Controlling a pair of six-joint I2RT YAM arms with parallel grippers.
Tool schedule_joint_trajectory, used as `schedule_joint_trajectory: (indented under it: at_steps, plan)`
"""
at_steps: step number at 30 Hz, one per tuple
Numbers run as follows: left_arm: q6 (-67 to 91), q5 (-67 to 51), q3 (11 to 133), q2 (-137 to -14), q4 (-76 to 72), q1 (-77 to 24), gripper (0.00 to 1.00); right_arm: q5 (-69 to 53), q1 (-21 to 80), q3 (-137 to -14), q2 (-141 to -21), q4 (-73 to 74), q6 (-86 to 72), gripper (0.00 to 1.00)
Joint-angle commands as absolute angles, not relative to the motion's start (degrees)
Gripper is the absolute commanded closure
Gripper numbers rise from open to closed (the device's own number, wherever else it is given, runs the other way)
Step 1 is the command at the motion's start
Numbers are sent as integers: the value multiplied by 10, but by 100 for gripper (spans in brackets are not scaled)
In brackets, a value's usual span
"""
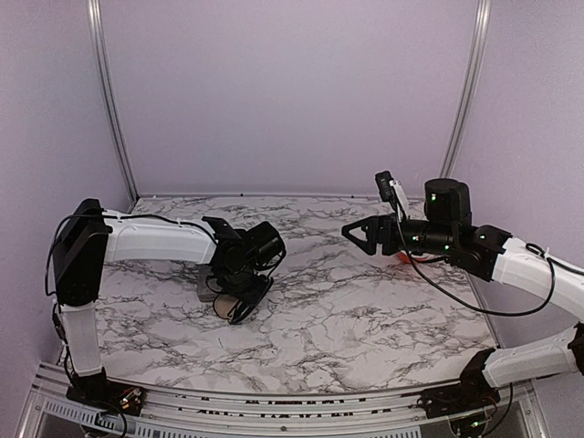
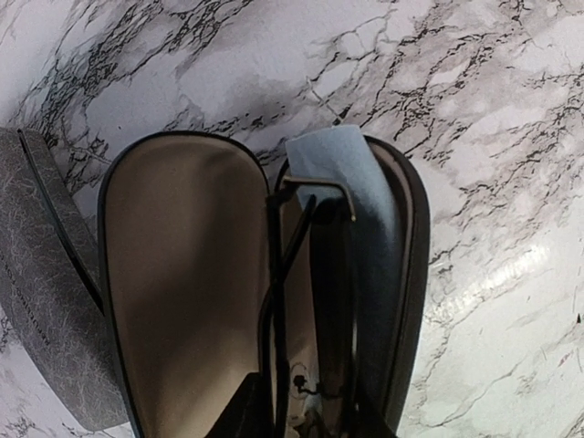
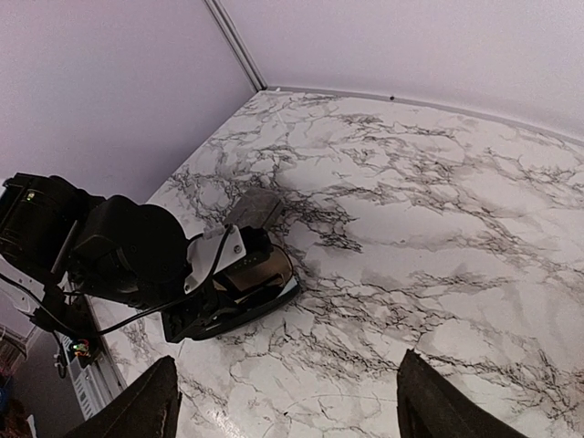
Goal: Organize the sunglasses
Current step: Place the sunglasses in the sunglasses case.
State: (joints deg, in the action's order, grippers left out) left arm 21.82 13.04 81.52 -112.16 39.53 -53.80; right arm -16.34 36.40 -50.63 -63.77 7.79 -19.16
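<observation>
A glossy black oval case [image 2: 182, 274] lies open on the marble table, its tan lining showing. A pair of thin black wire sunglasses [image 2: 315, 182] lies folded in its right half, on a blue cloth [image 2: 333, 155]. My left gripper [image 2: 306, 415] points down into the case, with dark fingers [image 2: 248, 409] on either side of the sunglasses' arms; the shadow hides whether they press on the wire. From above, my left gripper [image 1: 241, 290] covers the case [image 1: 222, 307]. Far to the right, my right gripper [image 1: 360, 233] hovers open and empty, its fingertips [image 3: 137, 411] wide apart.
A grey rectangular case [image 2: 46, 292] sits against the left side of the black case [image 3: 265, 274], also seen from above [image 1: 206, 285]. Something orange [image 1: 401, 258] shows partly under my right arm. Purple walls enclose the table on three sides.
</observation>
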Motion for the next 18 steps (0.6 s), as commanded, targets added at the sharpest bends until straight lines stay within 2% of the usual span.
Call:
schedule_joint_trajectory:
  at_steps: [1, 5, 18]
  plan:
    - [220, 118, 832, -1112, 431, -541, 68, -157, 362, -509, -625, 84, -182, 21]
    - [220, 104, 836, -1104, 433, -542, 63, -154, 362, -510, -626, 84, -180, 20]
    - [219, 81, 857, -1046, 437, -541, 62, -153, 362, -507, -632, 80, -181, 20]
